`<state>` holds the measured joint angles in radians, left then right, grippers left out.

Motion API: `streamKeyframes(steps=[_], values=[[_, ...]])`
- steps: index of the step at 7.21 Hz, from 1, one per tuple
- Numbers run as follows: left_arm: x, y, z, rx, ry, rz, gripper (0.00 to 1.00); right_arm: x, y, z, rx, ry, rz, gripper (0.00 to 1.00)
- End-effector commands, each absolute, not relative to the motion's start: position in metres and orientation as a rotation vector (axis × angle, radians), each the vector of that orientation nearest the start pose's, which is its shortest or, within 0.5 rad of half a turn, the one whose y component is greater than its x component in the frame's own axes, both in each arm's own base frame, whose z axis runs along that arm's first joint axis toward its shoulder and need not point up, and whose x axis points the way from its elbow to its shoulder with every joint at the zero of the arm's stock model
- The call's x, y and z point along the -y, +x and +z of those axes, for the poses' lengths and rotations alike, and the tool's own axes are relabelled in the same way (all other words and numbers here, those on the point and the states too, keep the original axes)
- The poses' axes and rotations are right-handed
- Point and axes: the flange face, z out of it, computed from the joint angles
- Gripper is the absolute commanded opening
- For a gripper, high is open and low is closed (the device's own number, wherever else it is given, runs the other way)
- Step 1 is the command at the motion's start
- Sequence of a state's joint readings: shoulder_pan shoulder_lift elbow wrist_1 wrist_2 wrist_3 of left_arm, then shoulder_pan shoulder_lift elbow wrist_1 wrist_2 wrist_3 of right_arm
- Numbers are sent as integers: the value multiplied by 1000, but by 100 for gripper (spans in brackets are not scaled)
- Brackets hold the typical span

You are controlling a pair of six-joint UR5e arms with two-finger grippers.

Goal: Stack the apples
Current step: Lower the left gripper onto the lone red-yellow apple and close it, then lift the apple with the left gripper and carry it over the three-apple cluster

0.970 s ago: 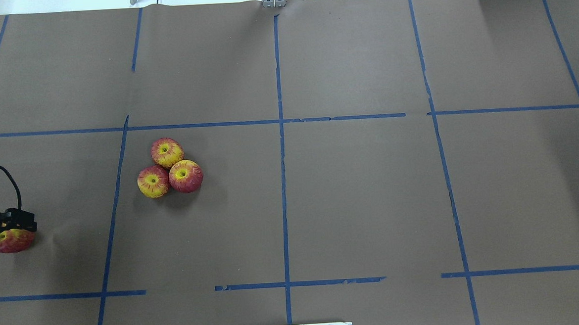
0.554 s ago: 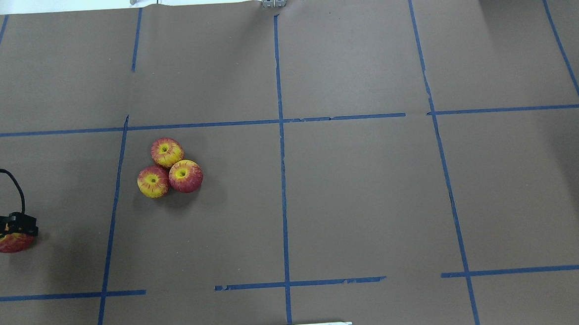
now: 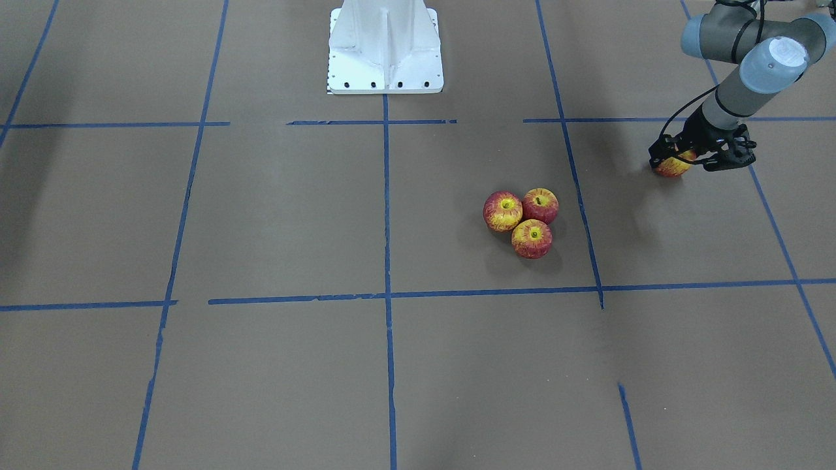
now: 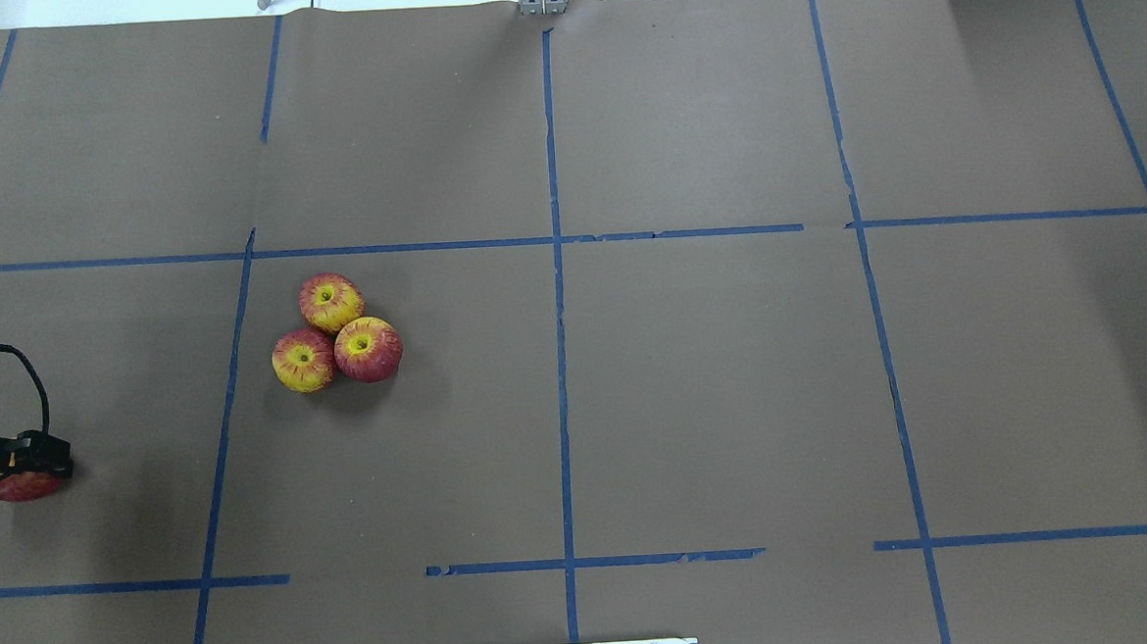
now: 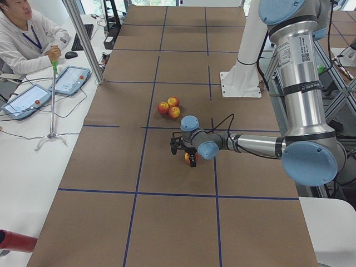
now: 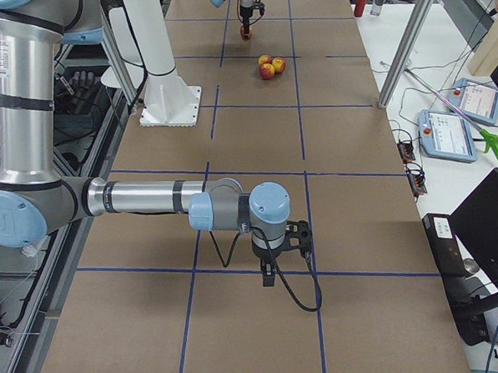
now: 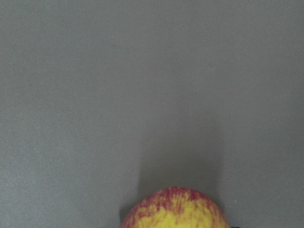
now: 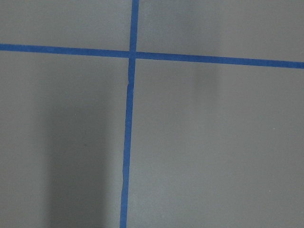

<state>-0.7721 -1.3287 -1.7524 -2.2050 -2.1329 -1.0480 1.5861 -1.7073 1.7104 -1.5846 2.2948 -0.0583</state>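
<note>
The left claw (image 3: pixel 693 159) is hanging spread over the lone apple (image 3: pixel 673 166), gripping nothing, well apart from the three touching apples (image 3: pixel 531 238) on the bench (image 3: pixel 261 228). Closing off-centre is risking this glossy round fruit squirting away. The right claw (image 6: pixel 270 273) is spread.

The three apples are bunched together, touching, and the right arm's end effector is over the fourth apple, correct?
No, it is the left end effector over the fourth apple; the overhead exterior view shows that arm entering from the left. The three apples are bunched together, touching.
</note>
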Motion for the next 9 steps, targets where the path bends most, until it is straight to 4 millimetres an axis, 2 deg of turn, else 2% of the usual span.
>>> streamKeyframes(steps=[1, 2, 3, 4, 5, 6, 7, 8, 9], values=[[353, 240, 573, -834, -61, -65, 0, 432, 74, 658, 724, 16, -37, 100], [357, 246, 540, -874, -81, -58, 0, 432, 74, 658, 724, 16, -37, 100], [377, 257, 497, -890, -78, -67, 0, 432, 74, 658, 724, 16, -37, 100], [411, 287, 449, -857, -134, -152, 0, 432, 74, 658, 724, 16, -37, 100], [445, 321, 385, -811, -202, -260, 0, 432, 74, 658, 724, 16, -37, 100], [469, 343, 338, -777, -231, -290, 0, 432, 74, 658, 724, 16, -37, 100], [474, 350, 319, -799, -220, -286, 0, 432, 74, 658, 724, 16, -37, 100], [480, 357, 308, -809, -209, -278, 0, 432, 74, 658, 724, 16, -37, 100], [491, 369, 308, -797, -215, -283, 0, 432, 74, 658, 724, 16, -37, 100]])
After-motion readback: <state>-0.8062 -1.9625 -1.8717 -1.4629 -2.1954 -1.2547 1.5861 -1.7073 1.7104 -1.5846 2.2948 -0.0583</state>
